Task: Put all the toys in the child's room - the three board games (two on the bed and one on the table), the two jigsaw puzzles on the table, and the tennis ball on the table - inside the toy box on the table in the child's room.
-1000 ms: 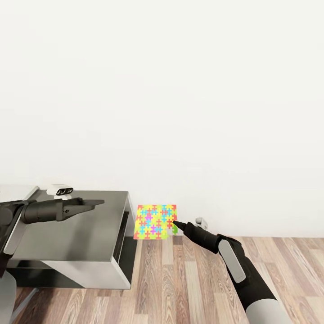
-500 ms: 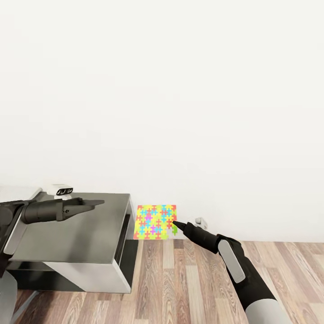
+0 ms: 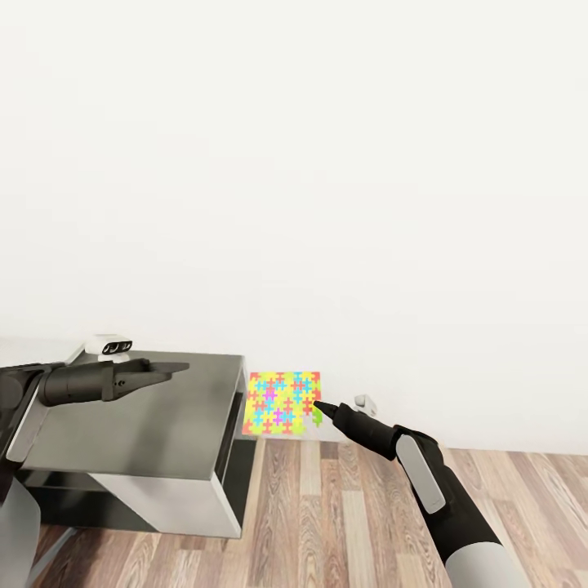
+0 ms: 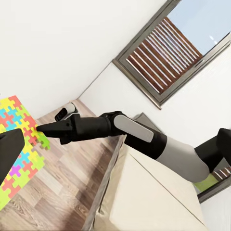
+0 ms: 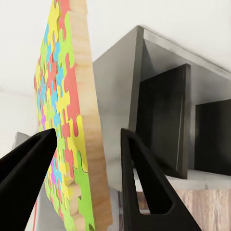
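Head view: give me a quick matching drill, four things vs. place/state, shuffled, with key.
Things:
1. jigsaw puzzle
2. left gripper
3. dark grey shelf section
4. right gripper

Places/states:
A. stands on the wood floor against the wall
B. hovers empty over the dark top
C. held upright by one edge, off the floor
D. fingers astride a thin slab's edge

Pairs: 1-C, 2-B, 3-A, 4-D

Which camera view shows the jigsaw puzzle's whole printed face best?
The head view: the jigsaw puzzle faces it, square, with a gap at its lower right. The right wrist view shows it edge-on between the fingers; the left wrist view catches part.
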Controlling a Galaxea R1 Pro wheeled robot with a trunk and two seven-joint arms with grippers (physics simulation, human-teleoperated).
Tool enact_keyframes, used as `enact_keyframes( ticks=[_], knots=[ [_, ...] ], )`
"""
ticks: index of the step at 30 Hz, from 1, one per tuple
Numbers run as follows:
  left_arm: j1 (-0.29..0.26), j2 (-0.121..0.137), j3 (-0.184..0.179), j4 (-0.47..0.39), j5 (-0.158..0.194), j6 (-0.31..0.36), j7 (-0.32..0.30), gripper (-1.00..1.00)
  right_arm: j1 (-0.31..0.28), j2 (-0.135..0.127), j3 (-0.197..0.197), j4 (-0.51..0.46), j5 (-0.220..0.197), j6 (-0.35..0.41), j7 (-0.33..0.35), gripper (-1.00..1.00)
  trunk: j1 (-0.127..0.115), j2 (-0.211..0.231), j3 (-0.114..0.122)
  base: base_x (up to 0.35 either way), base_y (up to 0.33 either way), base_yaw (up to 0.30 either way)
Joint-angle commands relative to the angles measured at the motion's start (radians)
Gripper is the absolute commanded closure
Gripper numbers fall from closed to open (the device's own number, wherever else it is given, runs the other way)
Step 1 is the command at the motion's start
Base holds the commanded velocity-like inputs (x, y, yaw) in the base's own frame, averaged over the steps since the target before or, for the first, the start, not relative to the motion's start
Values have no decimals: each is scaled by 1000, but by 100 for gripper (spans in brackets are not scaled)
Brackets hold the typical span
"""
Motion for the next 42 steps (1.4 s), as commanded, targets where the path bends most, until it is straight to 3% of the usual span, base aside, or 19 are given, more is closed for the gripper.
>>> enact_keyframes(
  ticks=[1, 16, 42],
  knots=[
    [-1, 0, 0, 0, 0, 11, -4, -100, -1, 0, -1, 0, -1, 5, 1, 100, 1, -2, 0, 0, 0, 93],
    [-1, 1, 0, 0, -1, 11, -4, -100, -1, 0, -1, 0, -3, 5, 1, 100, 1, -2, 23, 0, 0, 108],
    [-1, 0, -1, 0, -3, 12, -4, -100, -1, 1, -1, 0, -5, 5, 1, 100, 1, -2, 25, 0, 0, 6]
  ],
)
